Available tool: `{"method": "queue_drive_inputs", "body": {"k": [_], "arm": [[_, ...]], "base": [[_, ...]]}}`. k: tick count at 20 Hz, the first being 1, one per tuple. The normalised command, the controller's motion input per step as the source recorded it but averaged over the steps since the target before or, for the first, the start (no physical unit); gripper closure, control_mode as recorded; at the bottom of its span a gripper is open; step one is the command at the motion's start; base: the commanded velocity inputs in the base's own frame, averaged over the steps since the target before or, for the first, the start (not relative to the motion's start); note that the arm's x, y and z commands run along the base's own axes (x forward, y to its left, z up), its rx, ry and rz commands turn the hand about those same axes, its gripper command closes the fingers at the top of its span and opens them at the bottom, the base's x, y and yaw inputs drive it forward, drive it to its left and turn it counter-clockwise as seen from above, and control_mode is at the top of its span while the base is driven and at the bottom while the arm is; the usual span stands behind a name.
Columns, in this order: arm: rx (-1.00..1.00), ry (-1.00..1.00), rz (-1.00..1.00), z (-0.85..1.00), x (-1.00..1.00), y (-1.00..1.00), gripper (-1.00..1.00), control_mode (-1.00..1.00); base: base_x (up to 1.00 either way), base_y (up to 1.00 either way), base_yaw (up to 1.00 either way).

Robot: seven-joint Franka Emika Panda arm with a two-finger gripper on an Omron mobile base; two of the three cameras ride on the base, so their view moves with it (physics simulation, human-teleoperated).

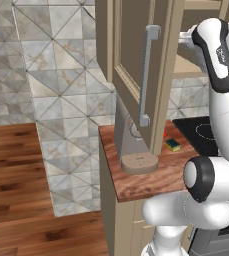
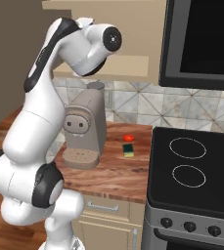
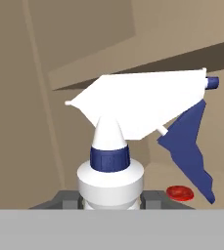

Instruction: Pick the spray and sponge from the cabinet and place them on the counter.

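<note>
- The gripper (image 3: 110, 200) is clenched on the spray bottle (image 3: 133, 110), its two dark fingertips (image 3: 64, 199) pressed against either side of the bottle's white shoulder.
- The bottle stands upright in the grip: a white trigger head, a dark blue collar, a dark blue trigger and a small blue nozzle tip.
- The arm (image 2: 45, 102) rises from the base, bends at the elbow and reaches up high in front of the cabinet (image 1: 136, 50), whose door is swung open.
- The sponge (image 2: 128, 149) lies flat on the counter (image 2: 123, 176) near the stovetop (image 2: 196, 166), just beside a small red thing (image 2: 128, 137).
- A grey coffee machine (image 2: 84, 129) stands on the counter toward its back edge.
</note>
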Motion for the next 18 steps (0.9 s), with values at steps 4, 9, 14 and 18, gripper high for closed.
{"method": "queue_drive_inputs", "body": {"k": [4,9,14,18], "arm": [[-0.02,0.05,0.00,0.10,-0.46,-0.04,1.00,-1.00],[-0.02,0.02,0.00,0.05,-0.45,-0.06,1.00,-1.00],[-0.01,0.00,0.00,0.00,-0.49,-0.10,1.00,-1.00],[0.00,0.00,0.00,0.00,-0.55,-0.13,1.00,-1.00]], "base": [[0.00,0.00,0.00],[0.00,0.00,0.00],[0.00,0.00,0.00],[0.00,0.00,0.00]]}}
